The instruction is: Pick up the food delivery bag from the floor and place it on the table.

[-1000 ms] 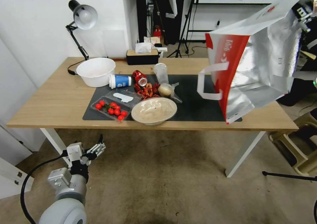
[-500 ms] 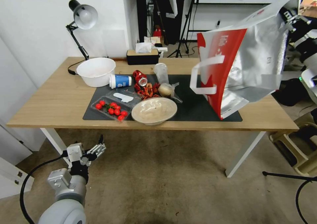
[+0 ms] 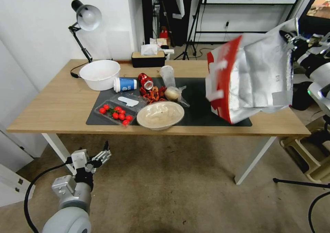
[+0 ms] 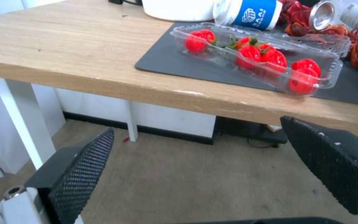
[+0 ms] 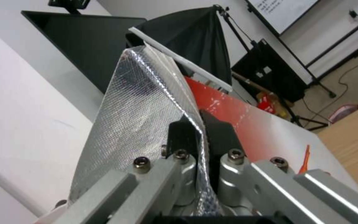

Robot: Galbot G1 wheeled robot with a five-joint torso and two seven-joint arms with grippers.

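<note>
Because the right gripper (image 5: pixel 199 130) pinches only the upper edge of the food delivery bag (image 3: pixel 256 78), the bag hangs tilted with its foil lining showing, its lower corner over the dark mat at the right end of the table (image 3: pixel 51 106), apparently not yet resting there. That spot is well apart from the tomato tray (image 3: pixel 115 113) and white bowl (image 3: pixel 160 114). The left gripper (image 3: pixel 99 155) waits at about table height in front of the table, fingers spread, holding nothing.
</note>
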